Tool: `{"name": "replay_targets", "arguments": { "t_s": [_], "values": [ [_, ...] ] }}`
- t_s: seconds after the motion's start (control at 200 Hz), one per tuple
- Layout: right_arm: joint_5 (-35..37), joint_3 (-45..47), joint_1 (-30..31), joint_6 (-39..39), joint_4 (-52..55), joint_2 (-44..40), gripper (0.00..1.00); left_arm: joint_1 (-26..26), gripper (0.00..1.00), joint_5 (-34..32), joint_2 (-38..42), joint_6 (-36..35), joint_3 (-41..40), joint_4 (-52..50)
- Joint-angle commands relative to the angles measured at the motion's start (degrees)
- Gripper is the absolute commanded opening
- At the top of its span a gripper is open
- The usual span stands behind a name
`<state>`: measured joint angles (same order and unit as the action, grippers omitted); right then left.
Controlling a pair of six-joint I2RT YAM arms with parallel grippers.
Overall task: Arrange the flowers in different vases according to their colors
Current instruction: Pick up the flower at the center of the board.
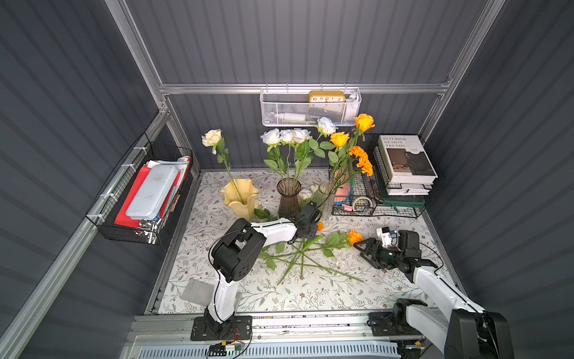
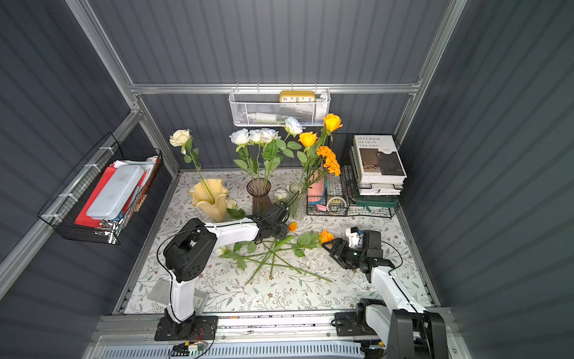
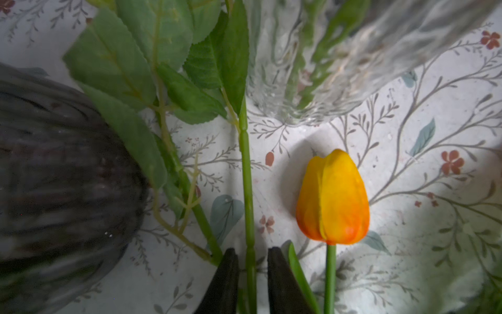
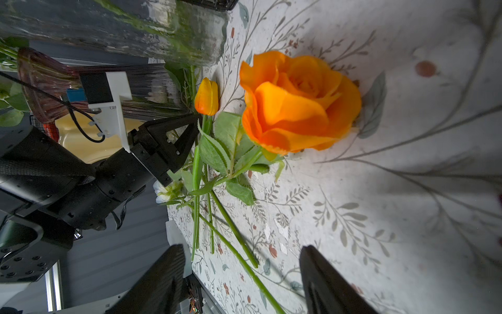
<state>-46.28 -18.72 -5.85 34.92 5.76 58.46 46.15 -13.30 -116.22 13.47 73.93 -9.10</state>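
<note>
Three vases stand at the back: a pale yellow one (image 1: 239, 195) with a cream rose (image 1: 212, 137), a purple one (image 1: 289, 195) with white roses (image 1: 285, 135), and a clear one (image 1: 326, 199) with orange roses (image 1: 339, 139) and marigolds (image 1: 360, 158). Loose flowers lie crossed mid-table (image 1: 301, 258), among them an orange tulip (image 3: 332, 195) and an orange rose (image 4: 298, 100). My left gripper (image 3: 251, 252) is closing on a green stem (image 3: 245, 168) running toward a white rose head (image 1: 305, 194) between the purple and clear vases. My right gripper (image 4: 241, 252) hovers open just short of the orange rose.
Black wire baskets with books (image 1: 403, 158) stand at the back right beside the clear vase. A wire basket (image 1: 146, 192) hangs on the left wall and a white mesh basket (image 1: 310, 108) on the rear rail. A clear plastic piece (image 1: 195, 290) lies front left.
</note>
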Motion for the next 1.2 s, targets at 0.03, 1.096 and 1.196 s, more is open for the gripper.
{"name": "replay_targets", "arguments": {
  "t_s": [0.03, 1.096, 1.196],
  "values": [
    [-0.2, 0.6, 0.2, -0.2, 0.0, -0.4, 0.72, 0.2, 0.24, -1.3, -1.9, -1.5, 1.6, -1.5],
    [0.3, 0.6, 0.3, -0.3, 0.1, -0.2, 0.72, 0.9, 0.02, -7.0, 13.3, -2.7, -3.0, -5.2],
    [0.3, 0.6, 0.2, -0.4, 0.2, -0.3, 0.72, 0.8, 0.02, -8.5, 15.3, -2.3, -4.1, -6.2]
  ]
}}
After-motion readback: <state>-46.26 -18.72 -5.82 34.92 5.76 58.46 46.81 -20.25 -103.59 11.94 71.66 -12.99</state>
